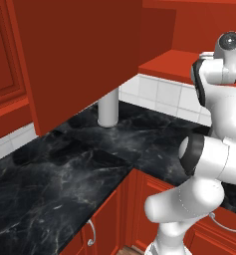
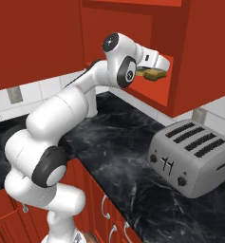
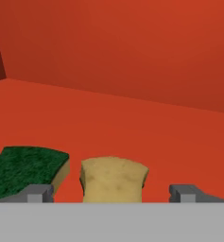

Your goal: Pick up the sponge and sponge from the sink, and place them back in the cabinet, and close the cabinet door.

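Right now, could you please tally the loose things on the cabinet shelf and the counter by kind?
Sponges on the cabinet shelf: 2, a green-topped sponge and a tan sponge
Toasters on the counter: 1, a silver toaster
Cylinders on the counter: 1, a white cylinder
Total: 4

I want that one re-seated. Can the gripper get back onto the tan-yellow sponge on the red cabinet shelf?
Probably yes: the tan-yellow sponge sits between the open gripper's fingertips, nothing between them.
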